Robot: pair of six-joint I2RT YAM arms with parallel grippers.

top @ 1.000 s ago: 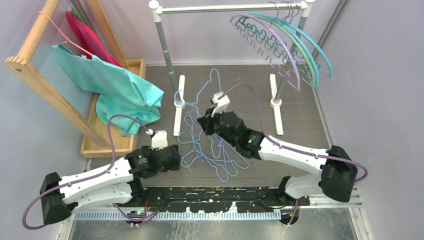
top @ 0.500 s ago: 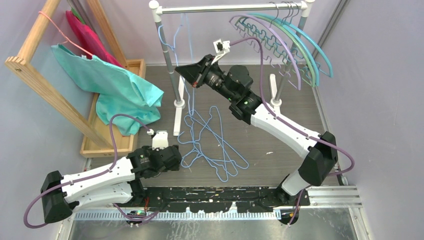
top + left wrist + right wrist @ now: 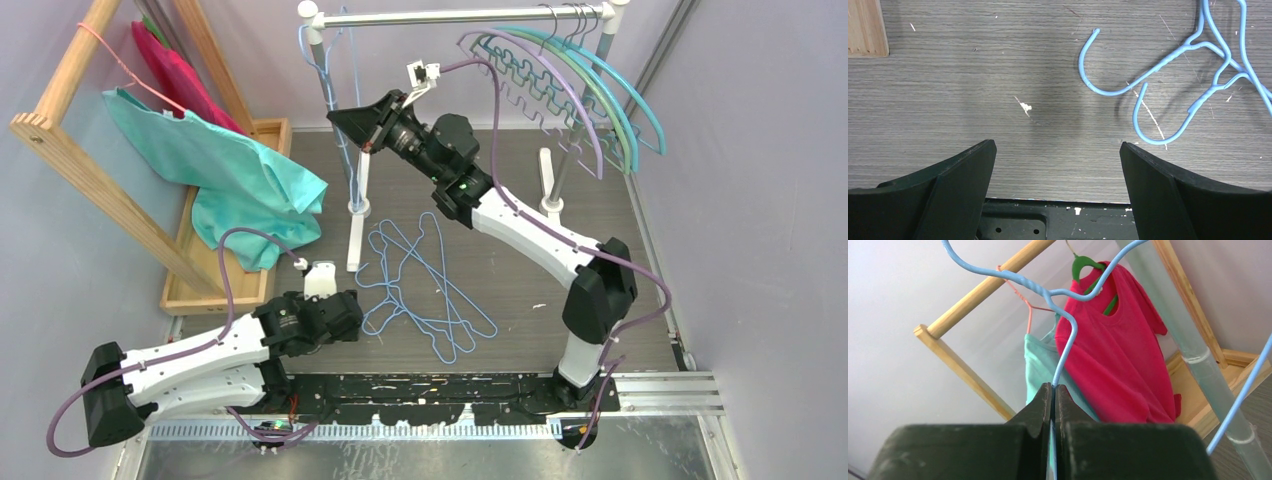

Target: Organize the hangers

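Observation:
My right gripper (image 3: 347,126) (image 3: 1053,386) is raised beside the left end of the metal rail (image 3: 450,16) and is shut on a light-blue wire hanger (image 3: 318,70) (image 3: 1068,337). The hanger's hook reaches up by the rail; I cannot tell whether it rests on it. Several more light-blue hangers (image 3: 420,290) lie tangled on the floor, and two of their hooks (image 3: 1108,90) show in the left wrist view. Arched teal, green and purple hangers (image 3: 565,80) hang at the rail's right end. My left gripper (image 3: 345,318) (image 3: 1058,145) is open and low over the floor, left of the pile, holding nothing.
The rack's left post (image 3: 335,100) (image 3: 1198,355) and its white feet (image 3: 356,215) stand close to the held hanger. A wooden frame (image 3: 80,150) at the left carries a teal garment (image 3: 230,170) on a pink hanger and a red shirt (image 3: 1118,340).
My right arm has lifted one light-blue hanger off the floor pile and carried it up and left to the rail's left end. The left arm has not moved.

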